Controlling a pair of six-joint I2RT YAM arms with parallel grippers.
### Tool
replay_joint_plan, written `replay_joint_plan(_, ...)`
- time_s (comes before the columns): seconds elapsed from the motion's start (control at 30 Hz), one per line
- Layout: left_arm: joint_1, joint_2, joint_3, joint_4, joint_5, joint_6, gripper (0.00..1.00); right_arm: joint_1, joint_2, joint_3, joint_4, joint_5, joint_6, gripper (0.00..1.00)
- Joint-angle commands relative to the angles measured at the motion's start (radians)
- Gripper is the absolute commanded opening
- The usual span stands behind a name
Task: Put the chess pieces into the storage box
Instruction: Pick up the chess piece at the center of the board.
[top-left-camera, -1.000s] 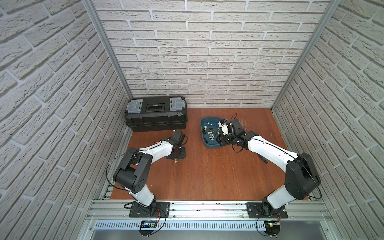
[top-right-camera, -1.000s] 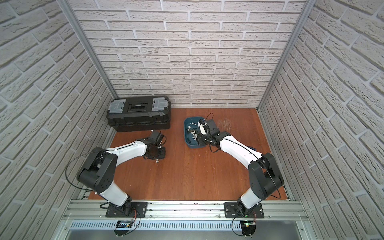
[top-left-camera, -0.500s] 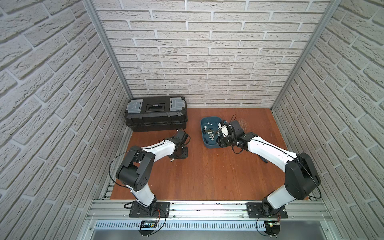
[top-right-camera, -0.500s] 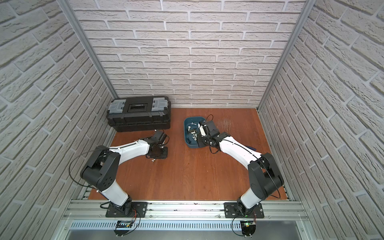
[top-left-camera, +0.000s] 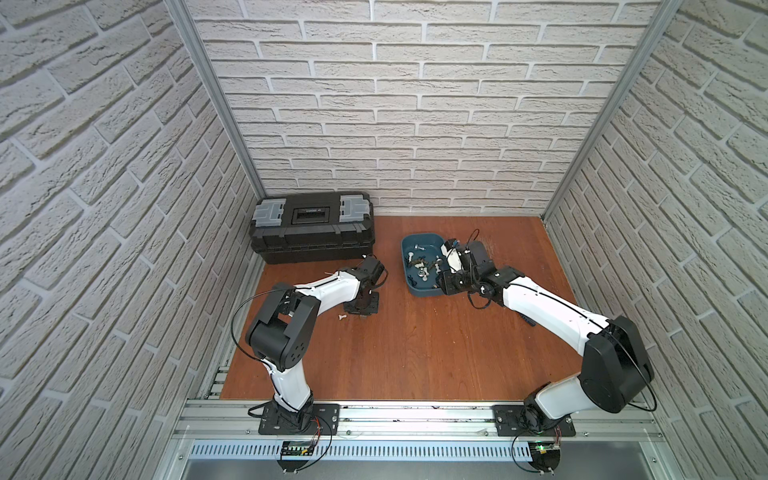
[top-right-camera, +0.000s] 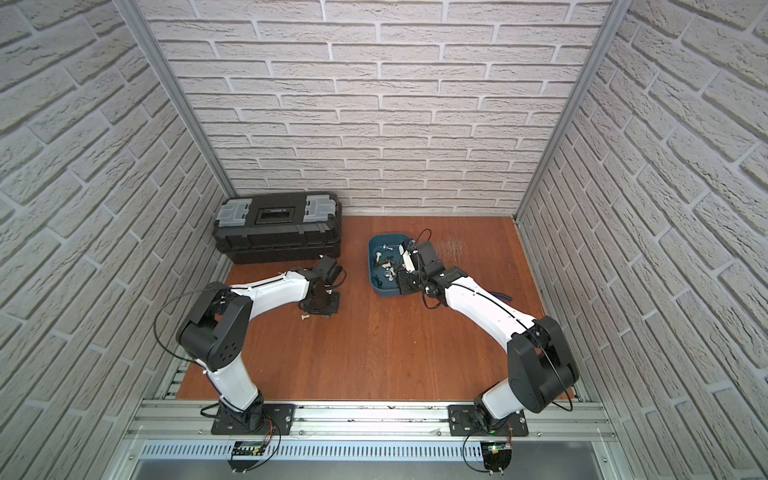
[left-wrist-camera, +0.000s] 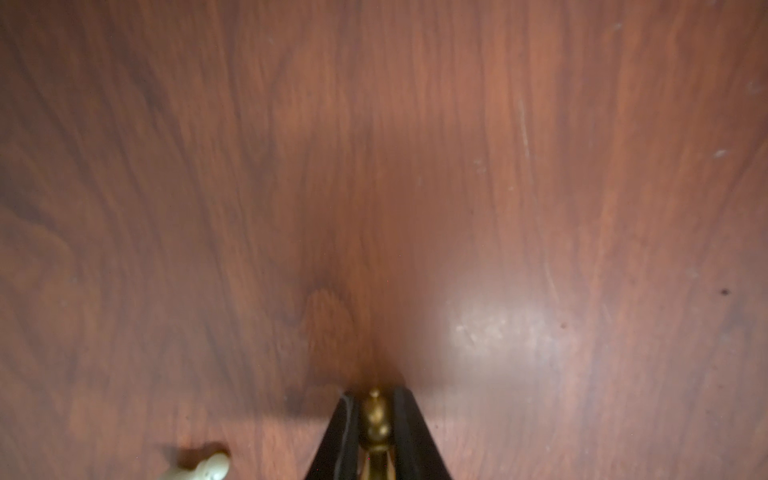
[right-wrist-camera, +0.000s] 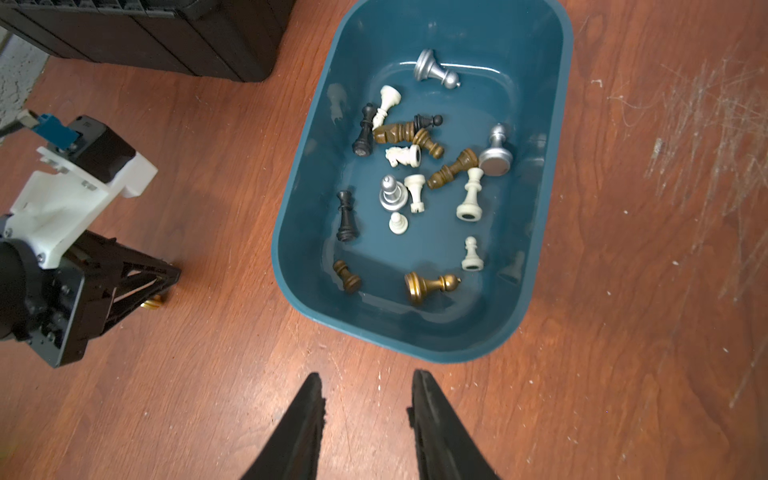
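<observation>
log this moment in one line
left gripper: shut on gold piece, at table | right gripper: open, empty, near storage box | loose: white piece on table

The left arm (top-left-camera: 328, 291) reaches forward, elbow folded and wrist bent straight down, the left gripper (left-wrist-camera: 375, 399) held low with jaws pinched close together, while the right arm (top-left-camera: 544, 309) stretches out long, its right gripper (right-wrist-camera: 365, 380) angled downward, jaws parted.

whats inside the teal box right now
The storage box holds over a dozen chess pieces, white, black, silver, brown and gold, mostly lying down. In both top views the right arm covers part of it.
</observation>
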Motion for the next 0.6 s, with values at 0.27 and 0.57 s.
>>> replay_joint_plan(0.27,-0.039,0.087,0.034,-0.064,0.016,0.021,0.05,0.009,-0.114,-0.039,-0.014,0.026,0.018,0.40)
replay_joint_plan(0.57,-0.070,0.003,0.116,-0.084,-0.027,0.015,0.00,0.011,-0.155,-0.041,-0.029,0.027,0.028,0.40)
